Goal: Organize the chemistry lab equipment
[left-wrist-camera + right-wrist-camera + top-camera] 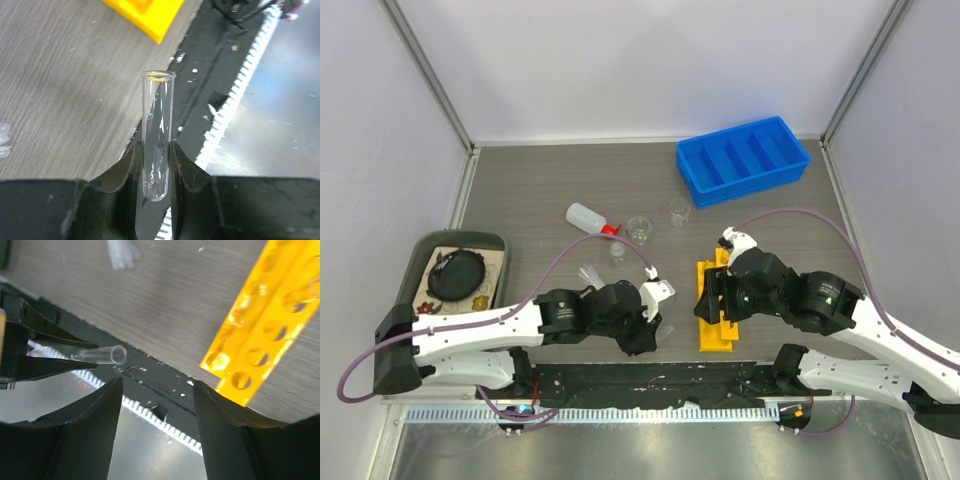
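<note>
Only close-up — tube [158, 115] in left tool [156, 150]

- Our left arm [480, 325], at the lower left of the top view, is built of white shell links with black joint housings and a black base block.
- Our right arm [880, 340], at the lower right, has the same white links and black joints, with small green marks on the housings.
- A mauve cable [800, 210] loops along each arm.
- Our left fingers [122, 172] are matte black, tapered wedges.
- Our right fingers [95, 412] are black too, broad and round-edged.
</note>
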Tool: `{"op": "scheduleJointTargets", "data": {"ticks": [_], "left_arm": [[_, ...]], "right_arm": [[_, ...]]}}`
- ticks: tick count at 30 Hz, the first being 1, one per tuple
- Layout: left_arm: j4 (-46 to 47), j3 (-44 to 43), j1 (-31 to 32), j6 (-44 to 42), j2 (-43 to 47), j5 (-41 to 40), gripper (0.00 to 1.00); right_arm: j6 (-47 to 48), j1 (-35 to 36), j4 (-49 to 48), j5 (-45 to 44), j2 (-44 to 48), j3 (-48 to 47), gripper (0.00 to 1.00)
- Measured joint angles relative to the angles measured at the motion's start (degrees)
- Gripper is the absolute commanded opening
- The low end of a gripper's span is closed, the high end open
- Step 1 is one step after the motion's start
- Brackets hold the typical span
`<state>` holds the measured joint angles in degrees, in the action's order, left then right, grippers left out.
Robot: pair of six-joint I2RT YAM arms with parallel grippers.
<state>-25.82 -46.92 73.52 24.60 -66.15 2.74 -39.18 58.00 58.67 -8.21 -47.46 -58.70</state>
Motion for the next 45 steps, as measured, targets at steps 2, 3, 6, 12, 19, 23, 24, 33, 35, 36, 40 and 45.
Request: {"op": "scheduleJointTargets", "data": {"ticks": [2, 3, 6, 12, 19, 23, 24, 33, 35, 36, 40, 45], "left_arm": [[0.8, 0.0, -0.1, -0.5, 2.1, 3.1, 0.14], [1.2, 0.0, -0.2, -0.8, 3.0, 4.5, 0.14], [3.2, 0.3, -0.9, -1.2, 5.4, 8.4, 0.14], [7.3, 1.6, -2.8, -1.3, 9.0, 14.4, 0.13], [9.9, 2.9, -4.2, -1.3, 10.9, 17.7, 0.13], [10.7, 3.0, -4.9, -1.3, 11.9, 18.4, 0.12], [10.8, 3.0, -5.0, -1.3, 12.1, 18.5, 0.12], [12.9, 3.3, -7.4, -1.3, 13.3, 19.9, 0.11], [13.2, 3.3, -7.7, -1.3, 13.3, 20.3, 0.11], [13.3, 3.3, -7.8, -1.2, 13.2, 20.6, 0.11], [13.6, 3.4, -7.8, -1.2, 13.2, 21.1, 0.11], [13.8, 3.5, -7.9, -1.0, 13.2, 21.6, 0.11]], "right_arm": [[-0.2, 0.0, -2.4, 3.8, 0.7, 1.7, 0.64], [-0.2, 0.0, -3.4, 5.3, 1.0, 2.4, 0.64], [-0.6, 0.0, -7.1, 10.5, 1.5, 3.8, 0.64], [-2.2, 0.0, -15.8, 19.2, 0.5, 5.7, 0.64], [-4.4, 0.0, -21.2, 24.1, -0.9, 6.0, 0.63], [-5.2, 0.1, -22.4, 25.2, -0.9, 6.0, 0.63], [-5.3, 0.1, -22.5, 25.3, -0.9, 6.0, 0.62], [-6.5, 0.5, -22.7, 25.8, 0.4, 6.0, 0.51], [-6.7, 0.5, -22.7, 25.8, 0.7, 6.0, 0.49], [-6.7, 0.6, -22.7, 25.8, 0.8, 6.0, 0.48], [-6.7, 0.6, -22.6, 25.8, 1.0, 6.0, 0.45], [-6.7, 0.7, -22.6, 25.8, 1.0, 6.0, 0.45]]}}
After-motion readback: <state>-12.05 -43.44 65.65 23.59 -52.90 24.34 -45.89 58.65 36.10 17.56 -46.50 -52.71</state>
